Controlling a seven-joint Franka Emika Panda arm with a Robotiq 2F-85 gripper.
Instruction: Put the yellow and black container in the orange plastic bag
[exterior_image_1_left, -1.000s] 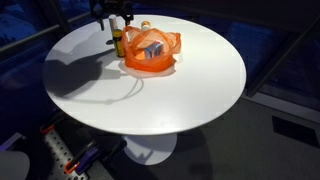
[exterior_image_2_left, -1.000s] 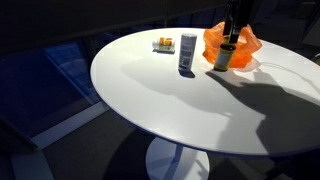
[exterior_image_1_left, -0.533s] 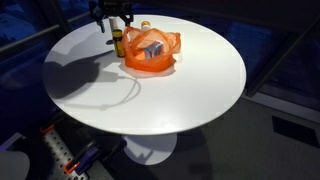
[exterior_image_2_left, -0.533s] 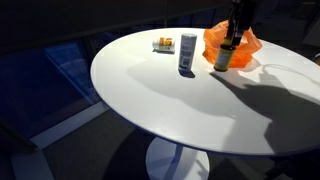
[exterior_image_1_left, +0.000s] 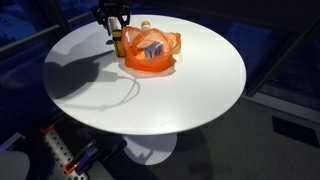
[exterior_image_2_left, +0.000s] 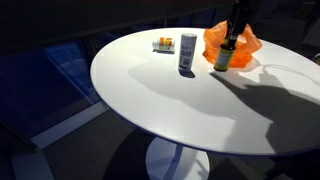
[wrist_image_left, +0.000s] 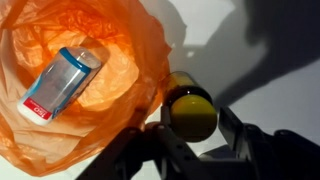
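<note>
the container (exterior_image_1_left: 118, 42), yellow with a black neck, stood upright on the white round worktop (exterior_image_1_left: 200, 100), outside the orange bag (exterior_image_1_left: 160, 64) and just beside its crumpled edge. in the wrist view its yellow top (wrist_image_left: 192, 115) sat right of the bag (wrist_image_left: 135, 45), whose rim lay against or very near it; actual contact could not be made out. the pincer (exterior_image_1_left: 117, 29) hung straight above the container, pointing down, and in the wrist view the pincer (wrist_image_left: 192, 133) was spread, one dark finger on each side of the yellow top with a gap visible on both sides, so it pinched nothing. the bag lay open, mouth upward, and a blue and silver can (wrist_image_left: 65, 80) with a red and white label end lay tilted on its side inside; the can (exterior_image_1_left: 150, 48) also showed through the bag's opening in an exterior view. in an exterior view the container (exterior_image_2_left: 223, 57) stood in front of the bag (exterior_image_2_left: 246, 42) under the pincer (exterior_image_2_left: 233, 33), a white canister (exterior_image_2_left: 187, 53) stood upright nearby on the worktop (exterior_image_2_left: 150, 100), and a small bottle (exterior_image_2_left: 163, 43) lay on its side just beyond the canister.
</note>
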